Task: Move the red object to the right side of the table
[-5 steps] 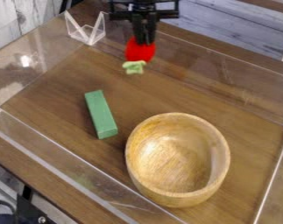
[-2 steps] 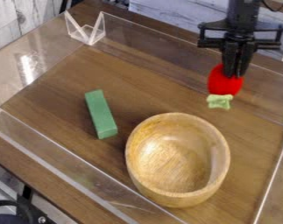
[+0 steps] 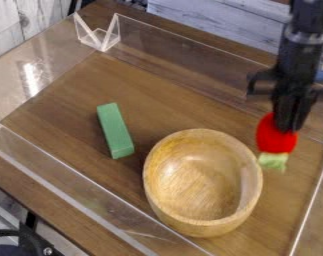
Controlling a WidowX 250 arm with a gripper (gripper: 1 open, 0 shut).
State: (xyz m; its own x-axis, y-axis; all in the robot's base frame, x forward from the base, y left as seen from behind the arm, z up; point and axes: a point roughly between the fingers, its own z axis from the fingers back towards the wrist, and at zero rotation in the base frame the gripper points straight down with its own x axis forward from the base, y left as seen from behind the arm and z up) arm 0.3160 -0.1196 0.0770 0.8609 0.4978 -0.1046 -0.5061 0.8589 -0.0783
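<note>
The red object (image 3: 275,136), a small round red toy fruit with a light-green stem end at its bottom, hangs just above the table (image 3: 70,105) near the right acrylic wall. My gripper (image 3: 281,126) points straight down and is shut on the red object from above. The black fingers (image 3: 287,106) cover the fruit's top. It sits just right of the wooden bowl's rim.
A large wooden bowl (image 3: 203,180) fills the front middle of the table. A green rectangular block (image 3: 116,130) lies to its left. Clear acrylic walls (image 3: 315,215) edge the table, and a clear stand (image 3: 97,30) sits at the back left.
My gripper has carried the red object from the back middle of the table to the right and toward the front, lowering it beside the bowl's right rim.
</note>
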